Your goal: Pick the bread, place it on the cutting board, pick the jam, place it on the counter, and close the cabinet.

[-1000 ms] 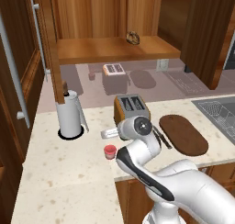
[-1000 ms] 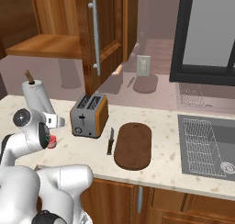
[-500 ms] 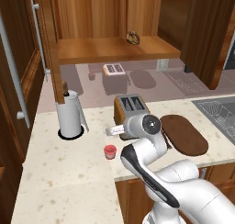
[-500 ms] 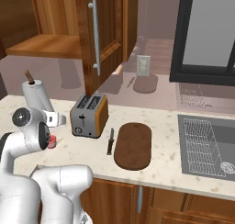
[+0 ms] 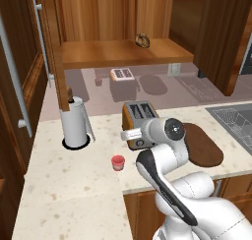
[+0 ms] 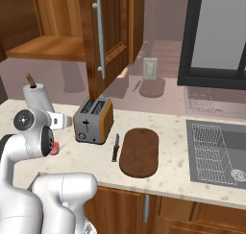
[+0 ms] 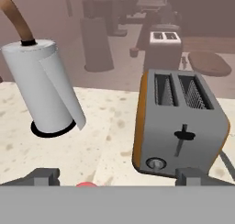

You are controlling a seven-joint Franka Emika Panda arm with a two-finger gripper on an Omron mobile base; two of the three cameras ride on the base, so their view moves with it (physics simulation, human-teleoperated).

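Left base view: jam (image 5: 117, 162) set on counter (image 5: 74, 185), bread (image 5: 142, 40) on cabinet (image 5: 123, 52) shelf, cutting board (image 5: 204, 144) bare, doors open, gripper (image 7: 117, 176) released, empty.

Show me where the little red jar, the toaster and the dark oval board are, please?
jam (image 5: 117, 162): left base view, on the jar's red side.
toaster (image 6: 92, 121): right base view, on its grey front face.
cutting board (image 6: 140, 152): right base view, on the middle of its flat top.
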